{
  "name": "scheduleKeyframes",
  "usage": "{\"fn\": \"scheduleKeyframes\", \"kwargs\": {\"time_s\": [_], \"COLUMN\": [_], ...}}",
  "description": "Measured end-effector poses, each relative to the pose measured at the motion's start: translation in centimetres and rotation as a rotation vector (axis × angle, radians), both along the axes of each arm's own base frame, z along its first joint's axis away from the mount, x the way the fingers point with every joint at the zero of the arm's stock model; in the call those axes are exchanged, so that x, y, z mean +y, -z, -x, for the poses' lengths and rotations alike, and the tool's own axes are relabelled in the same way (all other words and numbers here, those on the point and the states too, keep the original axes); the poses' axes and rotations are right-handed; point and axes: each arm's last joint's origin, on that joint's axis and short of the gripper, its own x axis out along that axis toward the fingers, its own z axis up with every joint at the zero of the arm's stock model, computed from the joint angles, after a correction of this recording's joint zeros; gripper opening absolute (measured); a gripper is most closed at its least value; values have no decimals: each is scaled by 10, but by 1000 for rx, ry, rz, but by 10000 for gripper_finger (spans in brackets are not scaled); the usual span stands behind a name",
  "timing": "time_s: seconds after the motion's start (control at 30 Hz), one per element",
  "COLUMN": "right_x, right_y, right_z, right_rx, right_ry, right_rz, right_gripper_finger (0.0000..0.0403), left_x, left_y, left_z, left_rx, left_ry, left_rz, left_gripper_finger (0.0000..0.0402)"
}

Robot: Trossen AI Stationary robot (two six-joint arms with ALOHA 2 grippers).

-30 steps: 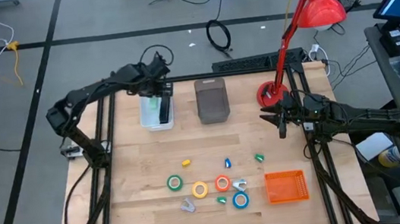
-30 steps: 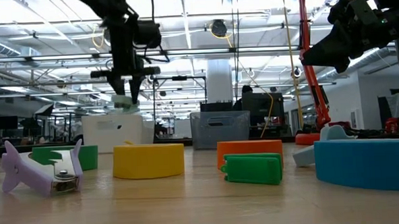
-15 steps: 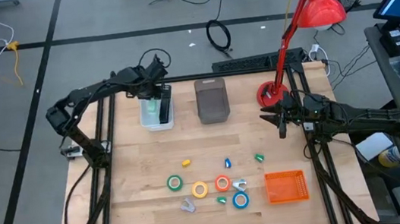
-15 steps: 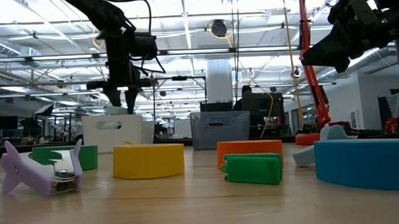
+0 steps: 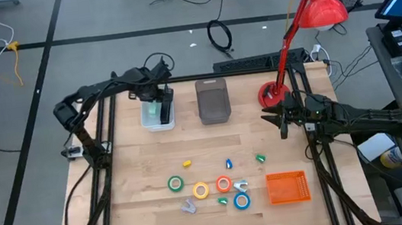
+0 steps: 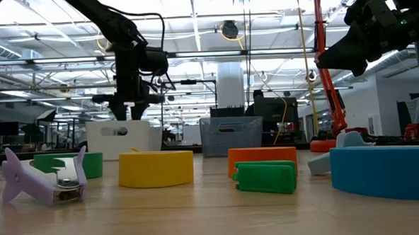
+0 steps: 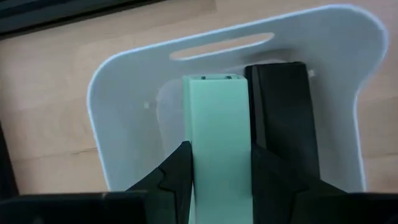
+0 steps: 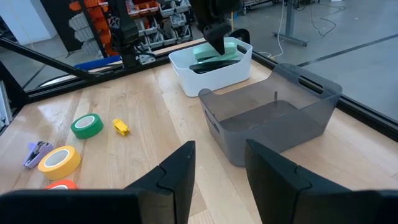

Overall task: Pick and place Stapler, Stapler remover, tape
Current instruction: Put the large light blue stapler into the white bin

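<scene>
Near edge of the counter (image 5: 138,166): four tape rolls in a loose row, green (image 5: 175,183), yellow (image 5: 201,191), orange-red (image 5: 224,184), blue (image 5: 241,200). Light, rigid rings by the look; probably best pinched across the wall, one finger through the hole. Lilac staple remover (image 5: 189,206) just beside the yellow roll: small, awkward, likely to skid; grip across its body. Orange basket (image 5: 287,187) near right. Right tool (image 5: 282,122) waits mid-right over the counter, fingers spread, holding nothing. Far left: white bin (image 5: 157,114) holds a pale green stapler (image 7: 216,137) and a black one (image 7: 283,118), both stiff, probably heavier. Left tool (image 5: 159,98) hovers above, fingers straddling the green stapler; contact unclear.
</scene>
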Motion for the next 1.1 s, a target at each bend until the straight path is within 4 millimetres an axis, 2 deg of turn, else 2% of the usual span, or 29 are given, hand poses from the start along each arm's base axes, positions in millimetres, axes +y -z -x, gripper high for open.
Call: {"fn": "scheduleKeyframes", "kwargs": {"time_s": [0.27,0.6,1.1], "right_x": [0,0,0], "right_y": [0,0,0], "right_z": [0,0,0], "right_rx": [0,-4,-13], "right_ry": [0,4,12], "right_rz": [0,-15,-48], "right_gripper_finger": [130,130,130], "left_x": [2,0,0], "left_y": [10,23,23], "left_z": [-2,5,5], "left_rx": [21,40,43], "left_ry": [7,-26,-26], "left_rz": [24,45,28], "left_gripper_finger": [128,128,128]}}
